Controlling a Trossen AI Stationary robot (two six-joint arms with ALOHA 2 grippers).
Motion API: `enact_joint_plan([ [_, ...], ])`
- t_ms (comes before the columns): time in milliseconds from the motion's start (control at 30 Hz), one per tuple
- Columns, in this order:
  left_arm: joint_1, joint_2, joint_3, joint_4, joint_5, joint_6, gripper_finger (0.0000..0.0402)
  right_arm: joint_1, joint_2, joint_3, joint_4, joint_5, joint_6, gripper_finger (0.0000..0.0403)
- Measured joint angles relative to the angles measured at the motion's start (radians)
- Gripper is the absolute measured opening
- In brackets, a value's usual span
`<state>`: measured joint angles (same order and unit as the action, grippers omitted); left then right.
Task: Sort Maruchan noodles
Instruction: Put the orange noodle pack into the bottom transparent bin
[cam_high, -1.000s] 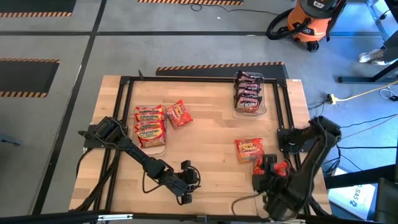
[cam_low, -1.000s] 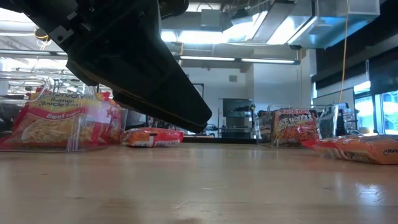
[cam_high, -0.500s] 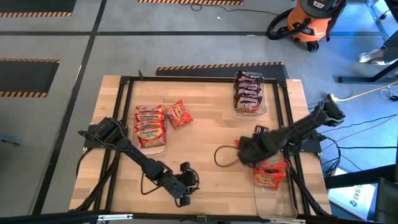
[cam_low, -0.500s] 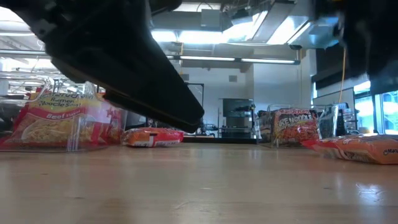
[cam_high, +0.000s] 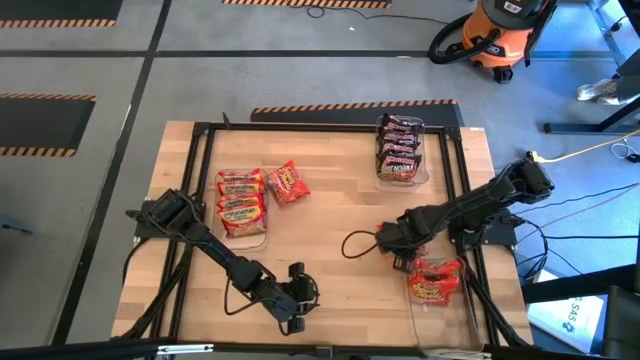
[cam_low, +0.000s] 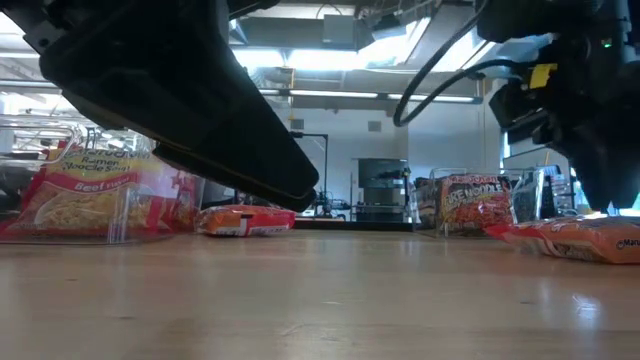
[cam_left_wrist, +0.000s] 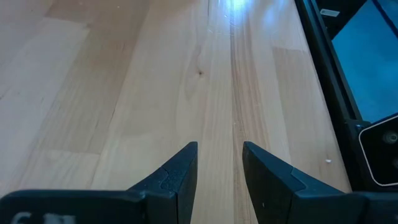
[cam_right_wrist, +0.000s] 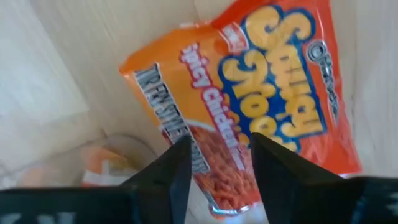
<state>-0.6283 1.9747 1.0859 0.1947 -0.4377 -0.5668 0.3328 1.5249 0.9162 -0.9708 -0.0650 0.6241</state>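
Observation:
An orange Maruchan noodles packet (cam_right_wrist: 273, 93), marked Spicy Chicken, lies flat on the wooden table at the right. My right gripper (cam_high: 392, 243) hangs over it, pointing down and hiding it in the high view. It is open, and the packet shows between and beyond its fingers (cam_right_wrist: 217, 143). I cannot tell whether the fingers touch it. My left gripper (cam_high: 297, 300) waits open over bare wood (cam_left_wrist: 219, 149) near the front edge. A red-and-yellow packet (cam_high: 287, 182) lies loose at the far left.
A clear bin at the left holds red-and-yellow packets (cam_high: 241, 205). A clear bin at the far right holds dark maroon packets (cam_high: 398, 148). A clear bin at the near right (cam_high: 440, 310) holds an orange packet (cam_high: 435, 280). Black frame rails (cam_high: 200, 180) run along the table's sides.
My right gripper has left the near-right bin, where an orange packet now lies uncovered. It has swung toward the table's middle and far side, come down and turned, and now stands over the loose orange packet. My left gripper has kept still.

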Motion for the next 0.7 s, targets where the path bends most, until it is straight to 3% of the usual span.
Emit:
enact_joint_plan([
  [467,0.001,0.000,0.000,0.000,0.000,0.001,0.0121,-0.022,0.023,-0.001,0.007,0.077,-0.005,0.0122],
  [700,0.001,0.000,0.000,-0.001,0.000,0.002,0.0121,-0.077,0.070,0.002,0.082,0.039,-0.034,0.0122],
])
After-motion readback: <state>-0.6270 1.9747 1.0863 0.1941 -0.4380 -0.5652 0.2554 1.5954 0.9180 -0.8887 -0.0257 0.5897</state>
